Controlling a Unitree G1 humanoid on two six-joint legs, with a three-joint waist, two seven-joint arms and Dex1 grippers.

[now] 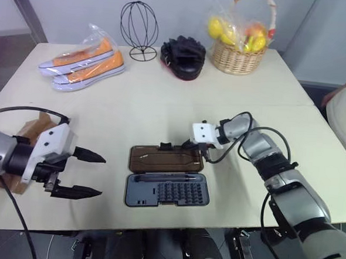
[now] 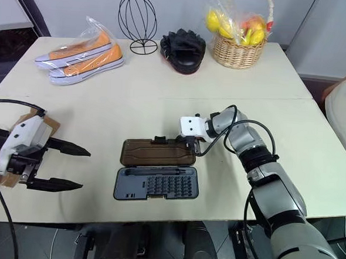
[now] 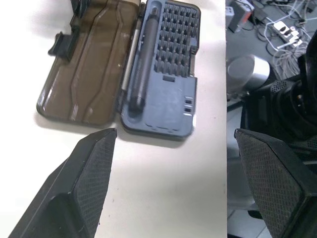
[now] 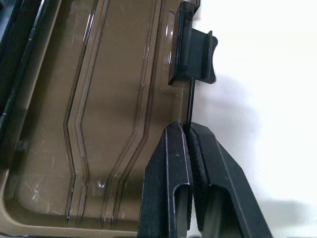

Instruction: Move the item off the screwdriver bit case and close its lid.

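The screwdriver bit case [image 1: 167,191] lies open near the table's front edge, its rows of bits showing. Its smoky-brown lid [image 1: 165,160] lies flat on the far side, with the latch tab [image 4: 193,49] on its far rim. My right gripper [image 1: 191,145] is shut at that rim beside the tab, and the rim's thin edge runs in between its fingertips [image 4: 173,144]. My left gripper [image 1: 100,174] hangs open and empty to the left of the case. The item, a brown paper bag [image 1: 35,124], lies at the table's left edge, off the case and partly hidden by my left arm.
Along the far side stand bagged orange shoes [image 1: 86,62], a black wire head form [image 1: 139,27], a black bundle of gloves [image 1: 182,56] and a fruit basket [image 1: 240,42]. The case sits close to the table's near edge [image 1: 173,226].
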